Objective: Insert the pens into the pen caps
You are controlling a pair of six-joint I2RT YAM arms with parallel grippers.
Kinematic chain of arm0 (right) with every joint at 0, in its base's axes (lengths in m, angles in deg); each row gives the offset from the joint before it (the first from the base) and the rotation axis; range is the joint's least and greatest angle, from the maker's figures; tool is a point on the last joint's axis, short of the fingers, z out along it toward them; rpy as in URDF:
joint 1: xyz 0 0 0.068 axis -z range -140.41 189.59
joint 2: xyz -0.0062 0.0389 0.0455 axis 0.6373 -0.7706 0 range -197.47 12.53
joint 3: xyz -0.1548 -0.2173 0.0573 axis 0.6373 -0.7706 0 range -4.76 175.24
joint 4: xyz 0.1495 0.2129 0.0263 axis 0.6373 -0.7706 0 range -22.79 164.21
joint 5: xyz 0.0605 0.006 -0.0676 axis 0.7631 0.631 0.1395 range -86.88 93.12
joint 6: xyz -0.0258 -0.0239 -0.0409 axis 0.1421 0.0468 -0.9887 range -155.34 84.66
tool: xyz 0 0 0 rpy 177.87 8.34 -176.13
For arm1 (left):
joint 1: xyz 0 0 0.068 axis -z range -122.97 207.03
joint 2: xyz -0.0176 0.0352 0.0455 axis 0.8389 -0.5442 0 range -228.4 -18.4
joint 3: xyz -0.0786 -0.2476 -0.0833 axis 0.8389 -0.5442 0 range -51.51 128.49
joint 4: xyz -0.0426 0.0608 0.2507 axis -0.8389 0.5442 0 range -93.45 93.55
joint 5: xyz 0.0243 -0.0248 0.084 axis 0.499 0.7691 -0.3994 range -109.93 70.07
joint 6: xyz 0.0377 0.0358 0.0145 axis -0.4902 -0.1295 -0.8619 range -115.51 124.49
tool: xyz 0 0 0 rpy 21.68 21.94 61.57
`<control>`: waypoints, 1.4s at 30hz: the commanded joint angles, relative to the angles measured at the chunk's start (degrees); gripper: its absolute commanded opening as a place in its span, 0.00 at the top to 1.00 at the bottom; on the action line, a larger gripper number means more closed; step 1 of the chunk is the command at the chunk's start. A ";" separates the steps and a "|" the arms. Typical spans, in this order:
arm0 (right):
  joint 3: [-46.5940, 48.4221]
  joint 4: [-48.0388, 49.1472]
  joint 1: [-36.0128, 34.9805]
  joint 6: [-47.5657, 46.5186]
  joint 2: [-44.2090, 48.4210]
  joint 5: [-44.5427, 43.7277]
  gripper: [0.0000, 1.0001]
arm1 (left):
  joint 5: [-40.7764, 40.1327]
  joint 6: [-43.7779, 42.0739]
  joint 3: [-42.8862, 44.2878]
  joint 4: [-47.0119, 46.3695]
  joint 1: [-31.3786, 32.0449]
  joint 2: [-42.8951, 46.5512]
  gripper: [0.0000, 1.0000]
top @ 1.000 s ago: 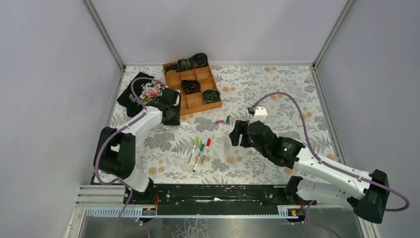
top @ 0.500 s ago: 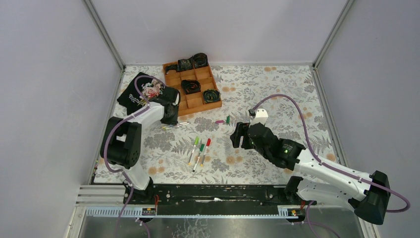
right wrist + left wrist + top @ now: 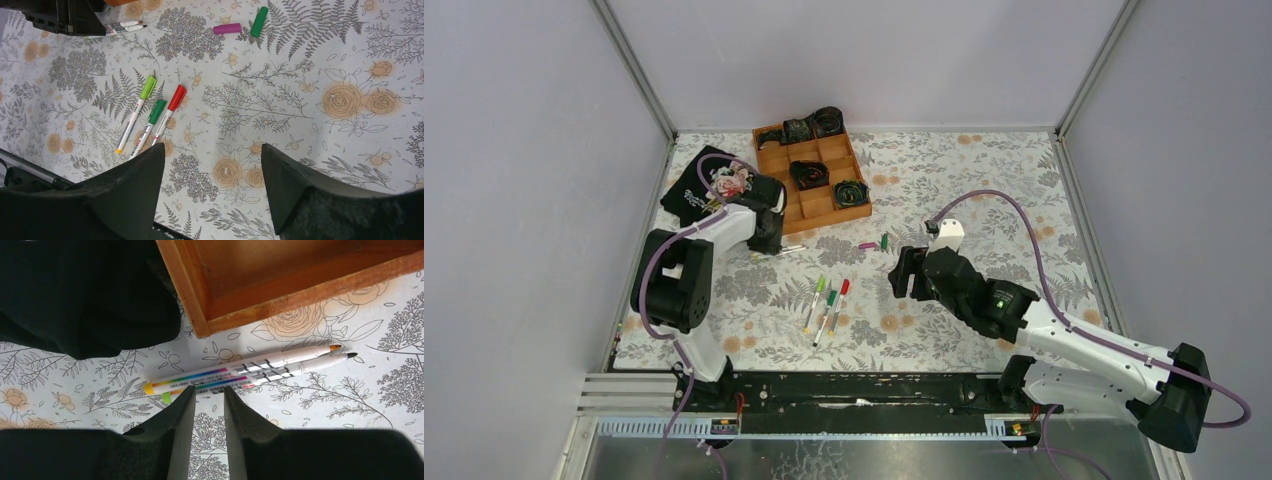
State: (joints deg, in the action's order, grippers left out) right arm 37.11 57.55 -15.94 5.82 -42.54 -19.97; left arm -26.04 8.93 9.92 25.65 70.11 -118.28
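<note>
Two bare pens (image 3: 245, 371) lie side by side on tabletop (image 3: 350, 405), just beside wooden tray (image 3: 300, 295). My left gripper (image 3: 207, 400) hovers close, slightly apart, holding nothing. Right gripper (image 3: 212, 150) wide apart, holding nothing. Magenta cap (image 3: 226, 28), green cap (image 3: 259, 21) loose. I guess grab step: go down, pinch one pen.

White arms (image 3: 1074, 338), black hands (image 3: 212, 147), purple cables (image 3: 987, 191)
</note>
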 commanded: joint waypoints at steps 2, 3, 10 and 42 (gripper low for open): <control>0.15 2.71 0.57 0.34 -0.20 -0.67 0.24 | 0.38 -1.45 2.05 -2.99 -1.08 -1.49 0.75; 0.12 2.77 0.58 0.44 -0.21 -0.60 0.24 | 0.57 -1.51 2.08 -3.12 -1.18 -1.69 0.75; -0.46 2.66 0.68 0.85 -0.15 -0.25 0.24 | 2.83 -1.94 2.16 -3.50 -1.31 -2.16 0.75; -2.34 0.57 0.76 3.73 3.21 -1.03 0.23 | 7.84 -2.14 -2.28 -1.69 10.04 -2.02 1.00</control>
State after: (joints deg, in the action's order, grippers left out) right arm 34.79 57.66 -15.72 8.45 -40.20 -19.82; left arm -18.17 6.35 10.27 23.20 76.64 -120.99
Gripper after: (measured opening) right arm 0.761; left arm 0.033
